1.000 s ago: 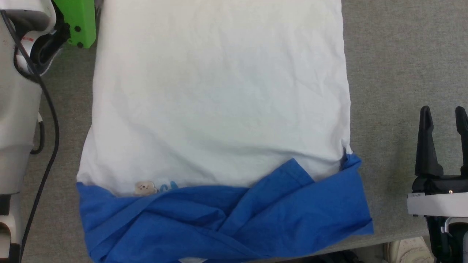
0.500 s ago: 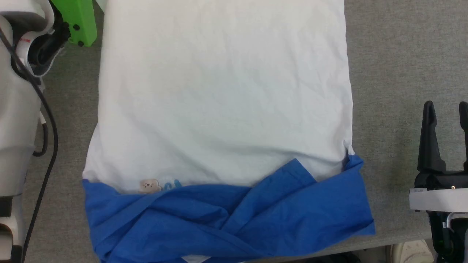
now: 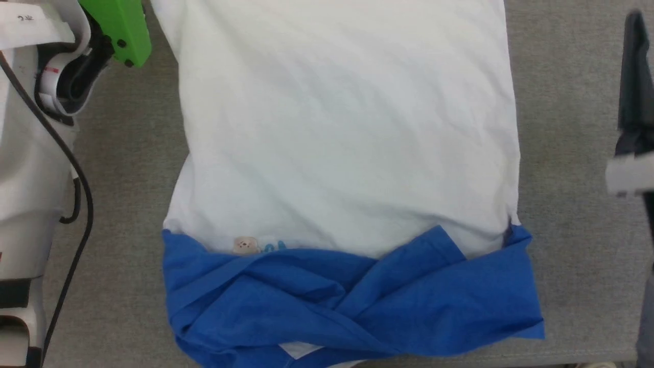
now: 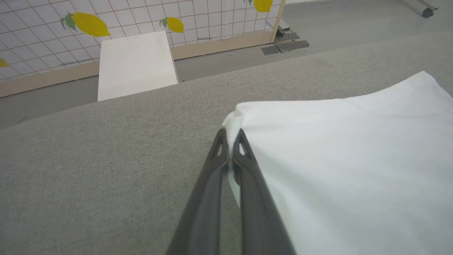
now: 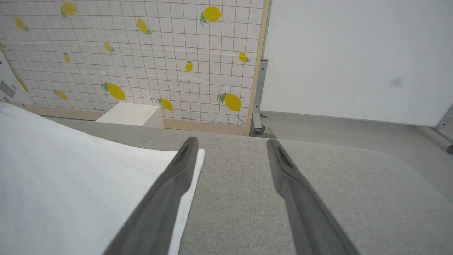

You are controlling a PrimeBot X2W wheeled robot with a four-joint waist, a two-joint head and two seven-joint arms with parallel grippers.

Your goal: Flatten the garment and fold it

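Note:
The garment (image 3: 337,138) lies on the grey table (image 3: 572,245), its white body spread up the head view. Its blue sleeves (image 3: 357,301) are folded across each other near the front edge, beside the small bear patch (image 3: 246,246). In the left wrist view my left gripper (image 4: 230,133) is shut on a far white corner of the garment (image 4: 234,118), which bunches between the tips. My right gripper (image 5: 231,142) is open well above the table at the other far corner (image 5: 198,157); its left finger overlaps that corner. One dark right finger (image 3: 633,76) shows blurred at the head view's right edge.
My left arm's pale casing with a green part (image 3: 120,28) and a black cable (image 3: 76,204) take up the head view's left side. Beyond the table's far edge stand a white box (image 4: 136,63) and a lemon-print grid wall (image 5: 141,53).
The head camera has shifted, so the garment sits further right in the picture. My right gripper has moved up the view toward the far corner. My left gripper has shut on its corner.

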